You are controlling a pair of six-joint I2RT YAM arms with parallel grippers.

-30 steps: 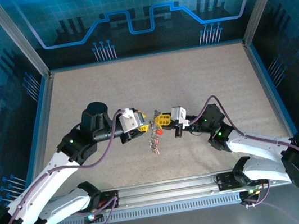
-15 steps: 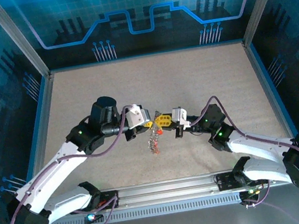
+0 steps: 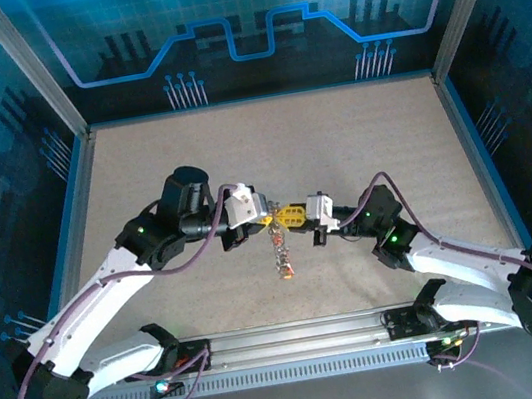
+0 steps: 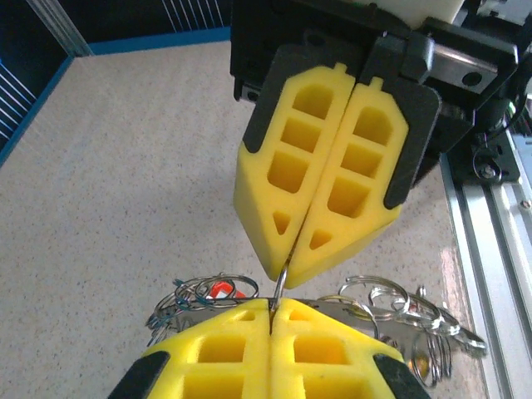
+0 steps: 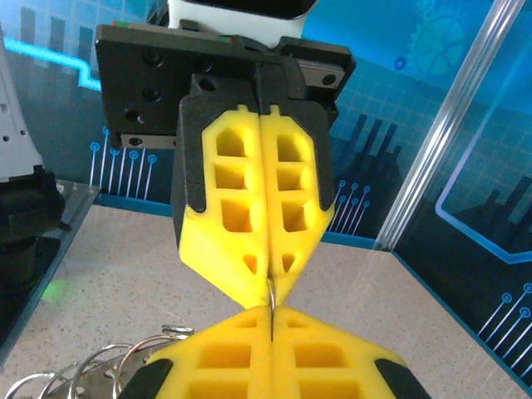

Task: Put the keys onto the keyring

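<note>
Keyring (image 4: 282, 283) now w/ L fingers (image 4: 170, 363) newly clamped, opposite R fingers (image 4: 251, 189).

the left arm (image 3: 74, 331) and right arm (image 3: 458, 260) are white shells with black joints, purple cables and green lights. the left tool (image 4: 272, 309) and right tool (image 5: 272, 316) have yellow, cell-cut foam fingers (image 4: 216, 353).

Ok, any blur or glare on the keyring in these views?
Top external: even light, the keyring too small for detail. Left wrist: sharp, it glints a little, no washout. Right wrist: it sits soft and cropped at the lower left edge.
</note>
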